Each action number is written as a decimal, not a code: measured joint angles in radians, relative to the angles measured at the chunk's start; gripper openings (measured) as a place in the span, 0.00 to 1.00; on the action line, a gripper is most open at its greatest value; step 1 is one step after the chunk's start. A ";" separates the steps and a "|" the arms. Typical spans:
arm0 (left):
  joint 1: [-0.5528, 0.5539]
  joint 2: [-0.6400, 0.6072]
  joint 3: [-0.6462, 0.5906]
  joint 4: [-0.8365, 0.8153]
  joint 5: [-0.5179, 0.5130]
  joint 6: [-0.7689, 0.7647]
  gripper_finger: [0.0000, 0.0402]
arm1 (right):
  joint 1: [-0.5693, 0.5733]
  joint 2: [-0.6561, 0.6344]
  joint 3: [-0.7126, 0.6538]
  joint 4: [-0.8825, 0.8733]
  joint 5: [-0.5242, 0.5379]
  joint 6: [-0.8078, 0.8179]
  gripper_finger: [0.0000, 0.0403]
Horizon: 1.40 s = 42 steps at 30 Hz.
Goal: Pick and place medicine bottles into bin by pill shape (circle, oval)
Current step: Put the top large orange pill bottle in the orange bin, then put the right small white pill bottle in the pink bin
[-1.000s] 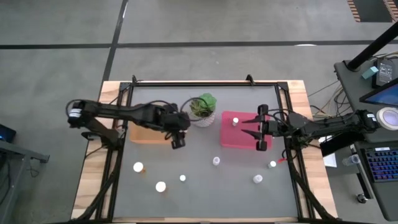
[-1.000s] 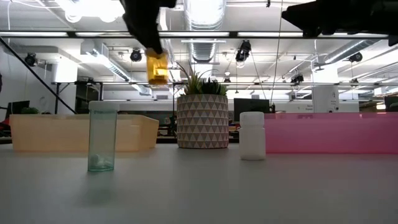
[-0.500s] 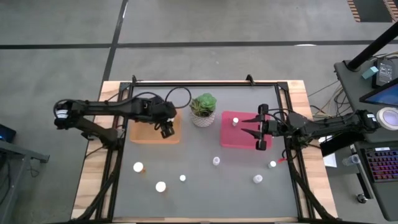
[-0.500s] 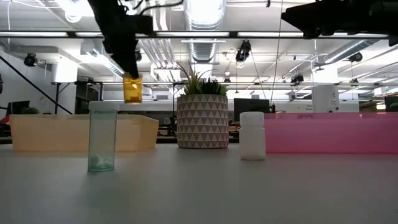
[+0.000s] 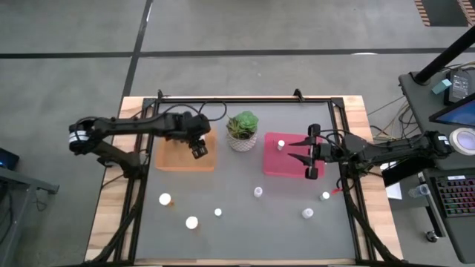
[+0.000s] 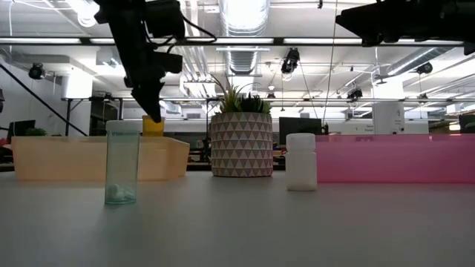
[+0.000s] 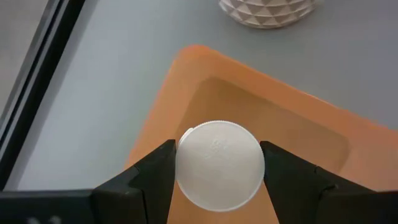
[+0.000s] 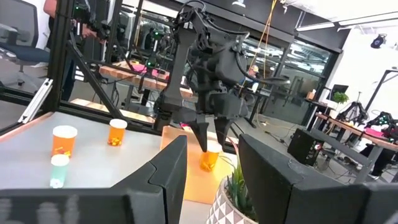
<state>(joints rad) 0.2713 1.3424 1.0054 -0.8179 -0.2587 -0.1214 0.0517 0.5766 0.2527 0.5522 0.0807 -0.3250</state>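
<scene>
My left gripper (image 5: pixel 199 150) hangs over the orange tray (image 5: pixel 172 159), shut on an orange medicine bottle (image 6: pixel 153 126) with a white cap (image 7: pixel 217 163). My right gripper (image 5: pixel 308 156) waits open and holding nothing above the pink tray (image 5: pixel 286 170), where one white bottle (image 5: pixel 280 145) stands. Several more bottles stand upright on the grey table, among them an orange one (image 5: pixel 165 199), white-capped ones (image 5: pixel 192 222) (image 5: pixel 257 192) and two near the right edge (image 5: pixel 307 213). My left gripper pinches the bottle's top end between its two fingers, one on each side of the white cap (image 7: pixel 186 149). The fingers (image 6: pixel 151 104) slant down from above. The bottle hangs upright below them, over the orange tray's far right corner, its base about level with the rim.
A potted plant (image 5: pixel 242 131) in a white patterned pot stands between the two trays, close to the orange tray's right end. In the low view a clear bottle (image 6: pixel 122 163) and a white bottle (image 6: pixel 301 161) stand in front of the trays. A black frame borders the table.
My left gripper has carried the orange bottle toward the table's left and far edges, away from the plant, and has sunk with it from well above the orange tray to about the height of its rim. The bottle has stayed upright in the hold.
</scene>
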 joint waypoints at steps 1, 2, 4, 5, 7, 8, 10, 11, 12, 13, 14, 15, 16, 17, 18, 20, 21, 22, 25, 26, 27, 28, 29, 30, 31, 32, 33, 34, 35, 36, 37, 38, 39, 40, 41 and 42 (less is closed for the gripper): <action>0.006 0.005 0.000 0.005 0.000 0.004 0.49 | 0.000 0.000 0.000 0.000 0.000 0.000 0.35; 0.011 0.010 0.000 0.007 0.000 0.009 0.49 | 0.000 0.000 0.000 0.000 0.000 -0.001 0.35; 0.020 0.023 0.000 0.007 0.000 0.025 0.49 | 0.000 0.000 0.000 0.000 0.000 -0.005 0.35; 0.024 0.030 0.000 0.012 0.000 0.029 0.49 | 0.000 0.000 0.000 0.000 0.000 -0.006 0.35; 0.032 0.046 0.000 0.029 0.000 0.033 0.49 | 0.000 0.000 0.000 0.000 0.000 -0.006 0.35; 0.036 0.053 0.000 0.034 0.001 0.033 0.49 | 0.000 0.000 0.000 0.000 0.000 -0.007 0.35; 0.043 0.070 0.000 0.040 0.001 0.034 0.49 | 0.000 0.000 0.000 0.000 0.000 -0.007 0.35; 0.044 0.081 0.000 0.050 0.001 0.034 0.49 | 0.000 0.000 0.000 0.000 0.000 -0.007 0.35; 0.046 0.090 0.000 0.057 0.000 0.035 0.49 | 0.000 0.000 0.000 0.000 0.000 -0.007 0.35; 0.048 0.100 0.000 0.060 -0.001 0.041 0.49 | 0.000 0.000 0.000 0.000 0.000 -0.007 0.35; 0.049 0.109 0.000 0.064 -0.002 0.049 0.49 | 0.000 0.000 0.000 0.000 0.000 -0.007 0.35; 0.049 0.120 0.000 0.074 -0.002 0.051 0.49 | 0.000 0.000 0.000 0.000 0.000 -0.007 0.35; 0.050 0.130 0.000 0.087 -0.002 0.051 0.49 | 0.000 0.000 0.000 0.000 0.000 -0.007 0.35; 0.051 0.138 0.000 0.096 -0.002 0.051 0.49 | 0.000 0.000 0.000 0.000 0.000 -0.007 0.35; 0.051 0.148 0.001 0.103 -0.002 0.051 0.49 | 0.000 0.000 0.000 0.000 0.000 -0.006 0.35; 0.055 0.163 0.006 0.117 -0.002 0.051 0.49 | 0.000 0.000 0.000 -0.001 0.000 -0.007 0.35; 0.056 0.170 0.006 0.119 -0.002 0.051 0.49 | 0.000 0.000 0.000 -0.001 0.000 -0.007 0.35; 0.057 0.178 0.006 0.121 -0.002 0.051 0.49 | 0.000 0.000 0.000 -0.001 0.000 -0.007 0.35; 0.061 0.199 0.004 0.139 -0.002 0.050 0.49 | 0.000 0.000 0.000 -0.001 0.000 -0.007 0.35; 0.061 0.204 0.004 0.140 -0.002 0.050 0.49 | 0.000 0.000 0.000 -0.001 0.000 -0.007 0.35; 0.061 0.210 0.004 0.148 -0.001 0.050 0.49 | 0.000 0.000 0.000 -0.001 0.000 -0.007 0.35; 0.061 0.212 0.004 0.159 -0.002 0.050 0.49 | 0.000 0.000 0.000 -0.001 0.000 -0.007 0.35; 0.061 0.214 0.004 0.163 0.000 0.049 0.49 | 0.000 0.000 0.000 -0.001 0.000 -0.007 0.35; 0.061 0.215 0.004 0.164 -0.001 0.050 0.49 | 0.000 0.000 0.000 -0.001 0.000 -0.007 0.35; 0.061 0.215 0.004 0.163 -0.001 0.050 0.49 | 0.000 0.000 0.000 -0.002 0.000 -0.007 0.35; 0.061 0.215 0.004 0.163 -0.001 0.050 0.50 | 0.000 0.000 0.000 -0.002 0.000 -0.007 0.35; 0.061 0.215 0.004 0.163 0.000 0.050 0.51 | 0.000 0.000 0.000 -0.002 0.000 -0.007 0.35; 0.061 0.214 0.004 0.162 0.000 0.050 0.52 | 0.000 0.000 0.000 -0.002 0.000 -0.007 0.35; 0.061 0.214 0.004 0.162 0.000 0.050 0.54 | 0.000 0.000 0.000 -0.002 0.000 -0.007 0.35; 0.061 0.214 0.004 0.159 0.000 0.050 0.55 | 0.000 0.000 0.000 -0.002 0.000 -0.008 0.35; 0.061 0.214 0.004 0.156 0.001 0.050 0.57 | 0.000 0.000 0.000 -0.002 0.000 -0.008 0.35; 0.061 0.214 0.003 0.156 0.001 0.050 0.58 | 0.000 0.000 0.000 -0.002 0.000 -0.008 0.35; 0.061 0.214 0.003 0.157 0.000 0.050 0.60 | 0.000 0.000 0.000 -0.002 0.000 -0.008 0.35; 0.061 0.214 0.003 0.157 0.001 0.050 0.61 | 0.000 0.000 0.000 -0.002 0.000 -0.008 0.35; 0.061 0.214 0.003 0.156 0.001 0.050 0.61 | 0.000 0.000 0.000 -0.002 0.000 -0.008 0.35; 0.061 0.214 0.003 0.156 0.000 0.050 0.62 | 0.000 0.000 0.000 -0.002 0.000 -0.008 0.35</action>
<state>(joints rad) 0.3328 1.5566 1.0088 -0.6617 -0.2584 -0.0711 0.0517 0.5766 0.2527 0.5507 0.0807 -0.3328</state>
